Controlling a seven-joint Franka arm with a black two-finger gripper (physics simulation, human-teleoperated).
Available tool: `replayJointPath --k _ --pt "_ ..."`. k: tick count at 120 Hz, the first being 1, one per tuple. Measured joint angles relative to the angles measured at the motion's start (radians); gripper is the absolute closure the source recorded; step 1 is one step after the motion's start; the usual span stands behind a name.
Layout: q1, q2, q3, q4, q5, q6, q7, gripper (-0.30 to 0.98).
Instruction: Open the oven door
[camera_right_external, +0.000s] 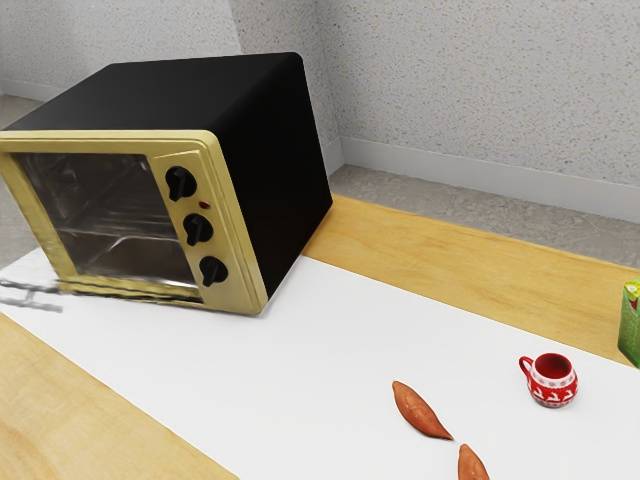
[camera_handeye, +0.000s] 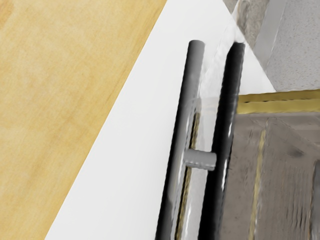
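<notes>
Find the wooden table (camera_right_external: 490, 235) under the hand, spread with a white mat (camera_right_external: 330, 350) reaching below it. See the oven (camera_right_external: 275, 130) on that mat, close beside the hand, tipped a little in the exterior view, its knob side away from the hand. Place the oven door (camera_right_external: 130, 290) low along the oven's front, near the hand, with racks visible above in the front's window area. Given smeared rendering there, can fairly lean toward a lowered door, but not swear to it. Note the dark handle (camera_handeye: 182, 125) just ahead of the hand, joined by a short post (camera_handeye: 200, 159) to a parallel black bar (camera_handeye: 225, 140). Judge the approach to the handle as done; cannot confirm the opening as finished. Left to do, if only partly lowered: ease the handle farther from the oven, following the hinge, without dragging the oven along. Cannot tell the gripper's state, apart, together or clamped on the handle. Well apart from the hand, past the knob side, find a green carton (camera_right_external: 630, 325), a red-and-white mug (camera_right_external: 552, 383), two sweet potatoes (camera_right_external: 418, 409) and, smallest, on the oven's own front, three black knobs (camera_right_external: 197, 228).
</notes>
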Motion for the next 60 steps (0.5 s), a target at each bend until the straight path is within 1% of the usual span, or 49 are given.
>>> replayJointPath --k 4,6,8,13,16,18,22,24,26,29,31,33,36,40,47,60 --pt "-0.001 0.001 -0.057 0.036 0.037 -0.02 0.003 0.0" --pt "-0.007 0.007 -0.1 0.077 0.05 -0.044 0.004 0.0" --pt "-0.033 0.019 -0.142 0.141 0.05 -0.08 0.005 0.01" --pt "-0.103 0.081 -0.262 0.357 0.048 -0.187 0.008 0.01" --pt "-0.142 0.165 -0.338 0.558 0.047 -0.275 0.01 0.01" --pt "-0.189 0.227 -0.377 0.687 0.047 -0.336 0.011 0.01" --pt "-0.332 0.332 -0.417 0.862 0.062 -0.446 0.011 0.01" --pt "-0.444 0.399 -0.399 0.942 0.084 -0.494 0.01 0.01" --pt "-0.553 0.462 -0.362 1.006 0.103 -0.539 0.01 0.01" --pt "-0.676 0.536 -0.31 1.071 0.125 -0.599 0.013 0.01" --pt "-0.723 0.579 -0.282 1.095 0.126 -0.634 0.017 0.01" --pt "-0.748 0.613 -0.261 1.105 0.123 -0.665 0.022 0.01" --pt "-0.773 0.651 -0.239 1.101 0.119 -0.705 0.03 0.0" --pt "-0.793 0.677 -0.215 1.056 0.114 -0.743 0.04 0.0" --pt "-0.806 0.695 -0.195 0.985 0.1 -0.788 0.056 0.0" --pt "-0.813 0.686 -0.186 0.933 0.059 -0.841 0.083 0.0"
